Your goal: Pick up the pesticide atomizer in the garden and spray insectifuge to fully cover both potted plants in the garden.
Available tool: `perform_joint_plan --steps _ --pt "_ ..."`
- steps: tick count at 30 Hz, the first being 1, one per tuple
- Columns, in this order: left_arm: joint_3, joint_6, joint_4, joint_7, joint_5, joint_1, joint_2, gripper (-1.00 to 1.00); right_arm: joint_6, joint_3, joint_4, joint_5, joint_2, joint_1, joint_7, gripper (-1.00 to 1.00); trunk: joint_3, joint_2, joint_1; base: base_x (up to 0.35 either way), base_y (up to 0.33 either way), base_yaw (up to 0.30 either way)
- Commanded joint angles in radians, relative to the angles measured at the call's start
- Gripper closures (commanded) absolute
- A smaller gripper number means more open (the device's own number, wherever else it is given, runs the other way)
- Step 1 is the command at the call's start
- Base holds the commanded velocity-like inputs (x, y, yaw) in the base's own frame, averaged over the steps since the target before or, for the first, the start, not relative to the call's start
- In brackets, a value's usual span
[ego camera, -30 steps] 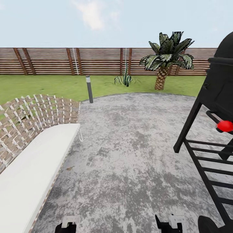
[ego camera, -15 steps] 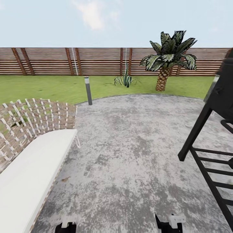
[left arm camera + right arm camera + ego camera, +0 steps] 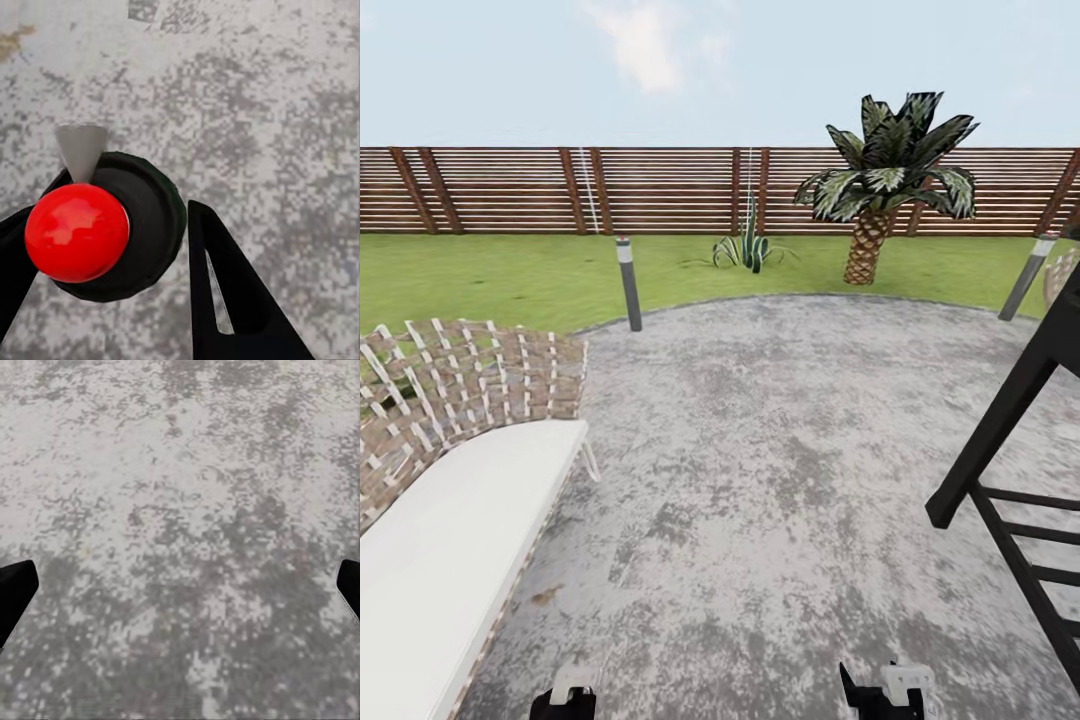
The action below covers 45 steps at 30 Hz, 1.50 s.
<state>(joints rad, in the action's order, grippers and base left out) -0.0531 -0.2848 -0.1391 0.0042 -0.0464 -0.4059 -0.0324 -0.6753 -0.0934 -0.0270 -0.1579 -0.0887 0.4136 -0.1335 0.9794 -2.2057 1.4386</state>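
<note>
I am on the garden's round grey stone patio [image 3: 780,480], facing the green lawn [image 3: 500,270] and the brown slatted fence [image 3: 660,190]. A thin green and white stem [image 3: 749,195] stands upright by the fence above a spiky agave; it is part of that plant. The potted plants are out of view. My left gripper [image 3: 565,697] and right gripper [image 3: 882,692] hang low over the patio. In the wrist views the left gripper [image 3: 127,196] has the red-knobbed pesticide atomizer between its fingers. The right gripper [image 3: 184,577] is wide open over bare stone.
A white-cushioned woven bench [image 3: 450,520] fills the near left. A black grill frame [image 3: 1010,480] stands at the right. Two lamp posts [image 3: 628,283] [image 3: 1026,276] mark the patio's edge. A scaly palm [image 3: 880,190] and a striped agave [image 3: 745,250] grow on the lawn.
The whole view has shifted, so the camera moved. The grill has slid out to the right, the bench sits lower, and a second lamp post now shows at the right.
</note>
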Motion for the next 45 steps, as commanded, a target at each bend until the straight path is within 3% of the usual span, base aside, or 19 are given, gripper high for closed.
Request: perform_joint_plan --steps 1,16,45 --pt "-0.005 -0.004 0.001 0.0 -0.005 -0.001 0.0 1.0 -0.003 -0.008 0.001 -0.011 0.0 0.001 -0.004 -1.0 0.001 0.0 0.0 0.338 0.0 0.0" --pt "-0.005 -0.004 0.001 0.0 -0.006 -0.001 0.0 1.0 -0.004 -0.009 0.001 -0.01 0.0 0.001 -0.004 -1.0 0.001 0.0 0.0 0.338 0.0 -0.099" --pt "-0.005 -0.004 0.001 0.0 -0.006 -0.001 0.0 1.0 -0.003 -0.009 0.002 -0.009 0.0 0.001 -0.003 -1.0 0.001 0.0 0.0 0.338 -0.029 -0.003"
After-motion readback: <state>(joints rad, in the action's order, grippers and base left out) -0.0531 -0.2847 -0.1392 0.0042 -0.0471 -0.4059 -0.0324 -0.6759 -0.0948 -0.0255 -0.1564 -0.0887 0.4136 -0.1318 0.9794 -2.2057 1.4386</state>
